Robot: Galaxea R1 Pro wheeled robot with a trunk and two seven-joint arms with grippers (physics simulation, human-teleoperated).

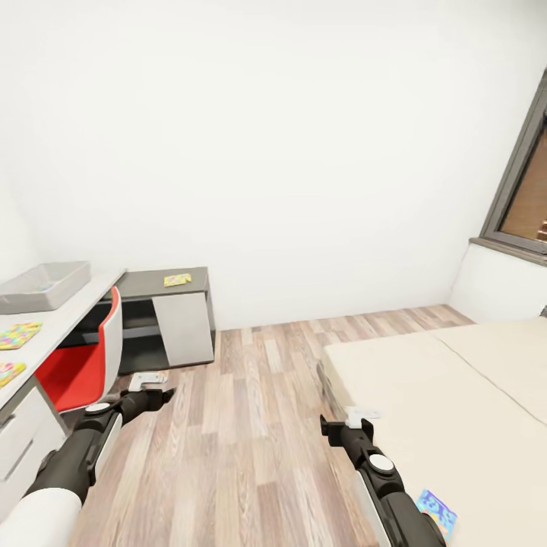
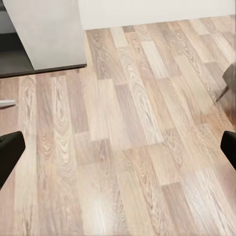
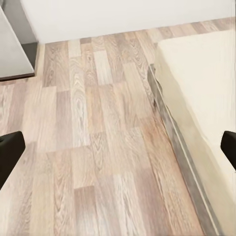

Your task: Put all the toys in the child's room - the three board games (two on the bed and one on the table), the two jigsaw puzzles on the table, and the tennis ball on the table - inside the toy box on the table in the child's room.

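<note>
Here: toy box [image 1: 44,286] shallow, grey, lidless.

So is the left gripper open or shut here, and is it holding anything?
Open and empty: in the left wrist view the left gripper has its fingertips far apart, bare wood floor between.

Desk on the left, bed on the right, plank floor between.
The desk [image 1: 91,292] carries a grey bin [image 1: 44,286], two puzzle sheets [image 1: 18,334] at its near end and a small yellow box [image 1: 177,279] at its far end; the bed [image 1: 456,403] holds a blue box [image 1: 436,510] near its front edge.
</note>
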